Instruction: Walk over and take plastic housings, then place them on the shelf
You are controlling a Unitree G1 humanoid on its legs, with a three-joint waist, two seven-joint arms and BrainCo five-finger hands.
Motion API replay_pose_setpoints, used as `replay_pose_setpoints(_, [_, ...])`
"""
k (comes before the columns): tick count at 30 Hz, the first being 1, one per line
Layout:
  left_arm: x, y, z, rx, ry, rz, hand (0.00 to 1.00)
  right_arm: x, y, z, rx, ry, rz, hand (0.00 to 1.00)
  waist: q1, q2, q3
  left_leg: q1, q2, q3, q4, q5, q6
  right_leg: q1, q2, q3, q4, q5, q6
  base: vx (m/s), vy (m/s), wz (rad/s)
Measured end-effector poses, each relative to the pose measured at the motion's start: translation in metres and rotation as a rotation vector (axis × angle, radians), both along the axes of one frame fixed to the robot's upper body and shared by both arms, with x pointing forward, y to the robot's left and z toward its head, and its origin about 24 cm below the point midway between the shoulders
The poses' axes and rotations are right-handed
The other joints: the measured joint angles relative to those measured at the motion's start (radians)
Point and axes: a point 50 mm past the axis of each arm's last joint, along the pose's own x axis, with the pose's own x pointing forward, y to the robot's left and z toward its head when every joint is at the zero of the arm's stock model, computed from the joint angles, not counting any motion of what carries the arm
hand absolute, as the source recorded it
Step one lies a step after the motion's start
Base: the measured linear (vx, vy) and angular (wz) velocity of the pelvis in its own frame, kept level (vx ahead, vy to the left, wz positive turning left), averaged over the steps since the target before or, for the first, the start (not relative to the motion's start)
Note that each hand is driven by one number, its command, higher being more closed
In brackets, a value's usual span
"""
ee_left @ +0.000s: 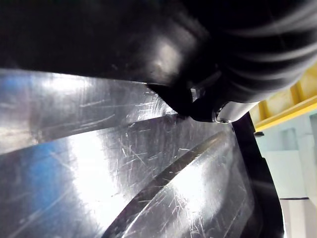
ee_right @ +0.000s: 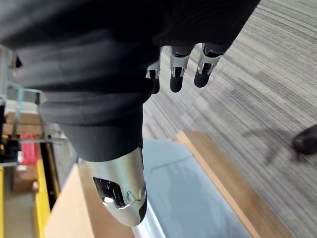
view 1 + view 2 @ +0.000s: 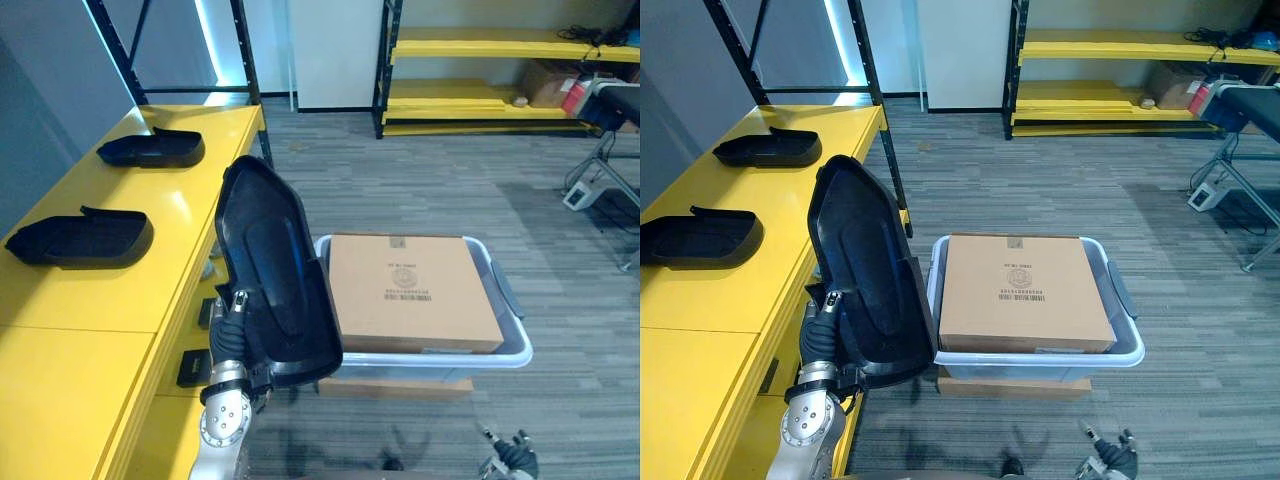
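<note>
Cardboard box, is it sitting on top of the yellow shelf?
No, the cardboard box lies in the grey bin, beside the yellow shelf.

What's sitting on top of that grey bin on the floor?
A closed cardboard box lies flat over the grey bin, covering most of its opening. The bin's contents are hidden.

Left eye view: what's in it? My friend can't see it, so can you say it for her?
The left robot hand holds a black plastic housing upright beside a yellow shelf where two more housings lie. On the grey carpet sits a pale bin with a cardboard box inside.
</note>
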Motion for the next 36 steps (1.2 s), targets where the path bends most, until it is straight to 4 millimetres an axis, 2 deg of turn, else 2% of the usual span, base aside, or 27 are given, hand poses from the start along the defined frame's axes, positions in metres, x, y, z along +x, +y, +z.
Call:
replay_pose_setpoints(3, [-0.004,0.001,0.007,-0.001,-0.034,0.0,1.0,-0.002,0.015,-0.007,0.037,0.039,0.062,0.0,0.014,-0.016,0.006,-0.003,-0.008,-0.061,0.003,-0.004,-0.006,0.016,-0.011,-0.059,0.038,-0.034,0.004,-0.01,-0.018,0.75])
replay_pose_setpoints(4, [-0.005,0.0,0.014,-0.001,-0.065,-0.012,1.0,-0.004,0.024,-0.011,0.059,0.062,0.1,0.0,0.033,-0.026,0.009,-0.028,-0.021,-0.121,0.025,-0.004,-0.007,0.017,-0.027,-0.125,0.079,-0.064,0.009,0.02,-0.003,1.13])
replay_pose_setpoints(6, [-0.005,0.0,0.026,-0.005,-0.12,-0.015,1.0,-0.001,0.032,-0.013,0.074,0.067,0.146,0.0,0.038,-0.033,0.02,-0.094,-0.047,-0.185,0.081,-0.004,-0.008,0.017,-0.058,-0.231,0.131,-0.1,0.018,0.01,0.024,1.84])
replay_pose_setpoints(8, [-0.006,-0.001,0.038,-0.023,-0.18,-0.016,1.0,0.005,0.036,-0.012,0.073,0.052,0.175,0.0,0.039,-0.029,0.035,-0.168,-0.001,-0.049,0.127,-0.02,0.001,0.02,-0.088,-0.35,0.182,-0.125,0.027,-0.05,0.054,1.89])
replay_pose_setpoints(10, [-0.007,-0.001,0.044,-0.03,-0.223,-0.01,1.0,0.01,0.037,-0.012,0.068,0.042,0.199,0.0,0.047,-0.015,0.055,-0.197,0.093,0.223,0.173,-0.008,0.008,0.056,-0.133,-0.472,0.243,-0.149,0.045,0.01,0.12,1.86])
replay_pose_setpoints(11, [-0.007,-0.002,0.046,-0.037,-0.232,-0.014,1.0,0.01,0.041,-0.012,0.072,0.049,0.222,0.0,0.058,-0.016,0.06,-0.2,0.113,0.346,0.199,-0.01,0.018,0.091,-0.164,-0.546,0.275,-0.163,0.059,0.08,0.168,1.69])
replay_pose_setpoints(12, [-0.007,-0.003,0.047,-0.039,-0.239,-0.016,1.0,0.009,0.043,-0.013,0.075,0.053,0.232,0.0,0.063,-0.021,0.061,-0.201,0.12,0.399,0.213,-0.023,0.038,0.103,-0.179,-0.579,0.286,-0.166,0.061,0.14,0.186,1.59])
replay_pose_setpoints(13, [-0.008,-0.002,0.05,-0.044,-0.259,-0.015,1.0,0.012,0.047,-0.013,0.083,0.053,0.258,0.0,0.062,-0.028,0.06,-0.194,0.152,0.539,0.247,-0.059,0.077,0.133,-0.205,-0.647,0.296,-0.165,0.062,0.15,0.136,1.35])
replay_pose_setpoints(14, [-0.006,-0.004,0.054,-0.051,-0.285,-0.02,1.0,0.015,0.05,-0.013,0.084,0.05,0.281,0.0,0.056,-0.021,0.056,-0.179,0.184,0.647,0.278,-0.075,0.077,0.151,-0.222,-0.701,0.309,-0.164,0.063,0.24,0.196,1.68])
replay_pose_setpoints(15, [-0.001,-0.008,0.06,-0.073,-0.321,-0.036,1.0,0.019,0.052,-0.012,0.083,0.044,0.295,0.0,0.058,-0.016,0.061,-0.187,0.182,0.698,0.31,-0.071,0.06,0.165,-0.252,-0.754,0.352,-0.164,0.064,0.23,0.248,1.3])
replay_pose_setpoints(17, [0.001,-0.011,0.065,-0.107,-0.355,-0.051,1.0,0.026,0.056,-0.012,0.084,0.042,0.339,0.0,0.064,-0.024,0.058,-0.189,0.149,0.668,0.296,-0.081,0.075,0.17,-0.262,-0.761,0.368,-0.184,0.084,0.18,0.269,0.96])
replay_pose_setpoints(19, [0.003,-0.012,0.067,-0.139,-0.371,-0.062,1.0,0.032,0.058,-0.01,0.086,0.028,0.34,0.0,0.064,-0.038,0.052,-0.187,0.112,0.631,0.298,-0.091,0.08,0.201,-0.252,-0.793,0.335,-0.186,0.066,0.11,0.131,0.64])
replay_pose_setpoints(20, [0.003,-0.014,0.067,-0.15,-0.372,-0.065,1.0,0.036,0.056,-0.009,0.082,0.024,0.33,0.0,0.072,-0.043,0.055,-0.181,0.093,0.617,0.302,-0.106,0.077,0.209,-0.284,-0.796,0.395,-0.181,0.063,0.11,0.145,0.55])
replay_pose_setpoints(21, [0.005,-0.018,0.064,-0.157,-0.362,-0.086,1.0,0.036,0.053,-0.009,0.077,0.026,0.311,0.0,0.08,-0.042,0.058,-0.161,0.079,0.584,0.294,-0.11,0.077,0.2,-0.344,-0.773,0.529,-0.161,0.027,0.11,0.154,0.62])
replay_pose_setpoints(22, [0.007,-0.021,0.063,-0.162,-0.355,-0.097,1.0,0.034,0.052,-0.01,0.076,0.034,0.302,0.0,0.081,-0.037,0.059,-0.148,0.068,0.563,0.285,-0.111,0.077,0.186,-0.371,-0.735,0.608,-0.135,-0.013,0.12,0.13,0.89])
replay_pose_setpoints(23, [0.009,-0.028,0.063,-0.169,-0.356,-0.127,1.0,0.032,0.049,-0.01,0.067,0.044,0.298,0.0,0.072,-0.03,0.059,-0.126,0.066,0.512,0.256,-0.111,0.078,0.121,-0.396,-0.581,0.755,-0.126,-0.078,0.13,0.053,1.07])
replay_pose_setpoints(24, [0.01,-0.027,0.066,-0.156,-0.369,-0.134,1.0,0.036,0.052,-0.01,0.067,0.04,0.323,0.0,0.059,-0.029,0.062,-0.124,0.063,0.464,0.238,-0.113,0.083,0.025,-0.352,-0.407,0.831,-0.216,-0.063,0.15,0.019,1.08])
replay_pose_setpoints(25, [0.011,-0.027,0.066,-0.153,-0.371,-0.13,1.0,0.039,0.052,-0.009,0.062,0.035,0.328,0.0,0.054,-0.032,0.062,-0.121,0.064,0.445,0.229,-0.11,0.085,-0.016,-0.321,-0.328,0.841,-0.251,-0.061,0.17,-0.023,1.02])
replay_pose_setpoints(26, [0.014,-0.027,0.064,-0.15,-0.365,-0.125,1.0,0.043,0.05,-0.007,0.05,0.028,0.329,0.0,0.049,-0.036,0.063,-0.109,0.061,0.404,0.214,-0.094,0.071,-0.075,-0.248,-0.201,0.818,-0.304,-0.065,0.18,-0.028,0.78])
replay_pose_setpoints(27, [0.016,-0.028,0.061,-0.147,-0.357,-0.124,1.0,0.043,0.049,-0.007,0.048,0.026,0.321,0.0,0.048,-0.039,0.062,-0.102,0.058,0.388,0.206,-0.084,0.065,-0.102,-0.212,-0.141,0.788,-0.325,-0.061,0.21,-0.063,1.2])
replay_pose_setpoints(28, [0.018,-0.028,0.053,-0.139,-0.324,-0.126,1.0,0.044,0.047,-0.007,0.042,0.02,0.313,0.0,0.024,-0.043,0.06,-0.102,0.05,0.336,0.209,-0.077,0.056,-0.141,-0.122,0.005,0.685,-0.353,-0.034,0.16,-0.084,1.05])
replay_pose_setpoints(29, [0.02,-0.029,0.05,-0.136,-0.31,-0.128,1.0,0.044,0.046,-0.006,0.039,0.018,0.313,0.0,0.019,-0.046,0.059,-0.104,0.043,0.316,0.214,-0.075,0.054,-0.159,-0.099,0.049,0.637,-0.354,-0.023,0.12,-0.105,1.2])
replay_pose_setpoints(30, [0.021,-0.03,0.045,-0.135,-0.291,-0.13,1.0,0.044,0.047,-0.006,0.04,0.019,0.311,0.0,0.017,-0.064,0.058,-0.104,0.021,0.29,0.22,-0.071,0.047,-0.171,-0.082,0.084,0.547,-0.316,-0.014,0.14,-0.18,1.0])
replay_pose_setpoints(31, [0.023,-0.032,0.039,-0.137,-0.265,-0.133,1.0,0.041,0.045,-0.008,0.04,0.031,0.309,0.0,0.015,-0.08,0.059,-0.104,0.001,0.254,0.225,-0.068,0.037,-0.16,-0.092,0.074,0.497,-0.311,0.013,0.16,-0.187,0.86])
replay_pose_setpoints(32, [0.022,-0.032,0.035,-0.138,-0.24,-0.129,1.0,0.041,0.041,-0.008,0.031,0.036,0.311,0.0,0.035,-0.056,0.057,-0.107,0.019,0.242,0.222,-0.058,0.02,-0.132,-0.078,0.054,0.457,-0.299,0.005,0.15,-0.183,0.55])
replay_pose_setpoints(33, [0.021,-0.03,0.034,-0.136,-0.235,-0.123,1.0,0.042,0.04,-0.007,0.029,0.033,0.312,0.0,0.037,-0.045,0.056,-0.109,0.028,0.241,0.222,-0.056,0.016,-0.117,-0.067,0.043,0.434,-0.293,0.0,0.09,-0.127,0.23])
replay_pose_setpoints(36, [0.019,-0.026,0.035,-0.139,-0.239,-0.103,1.0,0.045,0.039,-0.005,0.022,0.02,0.312,0.0,0.043,-0.029,0.055,-0.094,0.071,0.232,0.207,-0.047,-0.01,-0.058,-0.013,0.016,0.341,-0.258,-0.016,0.02,-0.125,0.07])
